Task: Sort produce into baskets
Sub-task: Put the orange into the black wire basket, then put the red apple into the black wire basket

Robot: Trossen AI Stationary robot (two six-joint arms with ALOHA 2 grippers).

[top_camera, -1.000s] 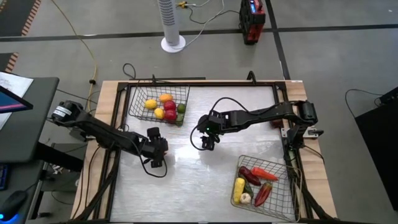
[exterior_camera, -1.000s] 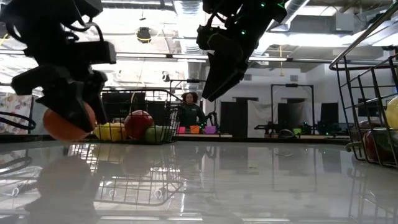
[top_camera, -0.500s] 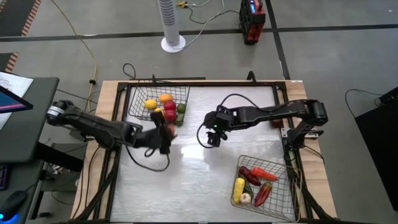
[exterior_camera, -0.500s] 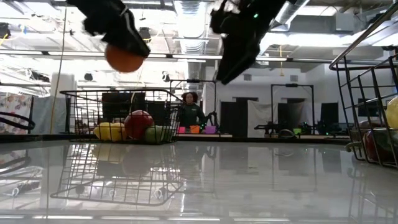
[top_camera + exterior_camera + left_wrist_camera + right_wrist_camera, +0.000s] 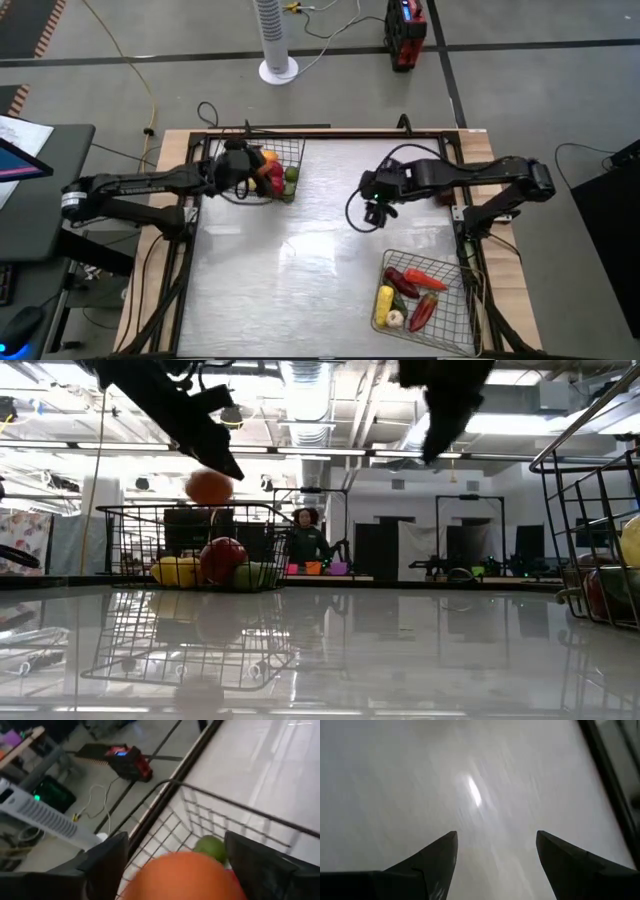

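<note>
round orange toy fruit (image 5: pixel 209 487); dark wire grid basket (image 5: pixel 222 150) with yellow, red, green round pieces; second dark wire basket (image 5: pixel 464 305) with long red, yellow, dark purple pieces, white garlic (image 5: pixel 395 318); glossy pale grey counter (image 5: pixel 300 260), light wood edge.

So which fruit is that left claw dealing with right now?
Find the wire basket at the table's far left corner. The left gripper hangs over it, and just beneath it is the orange ball, the only fruit in mid-air; the others lie in the basket.
</note>
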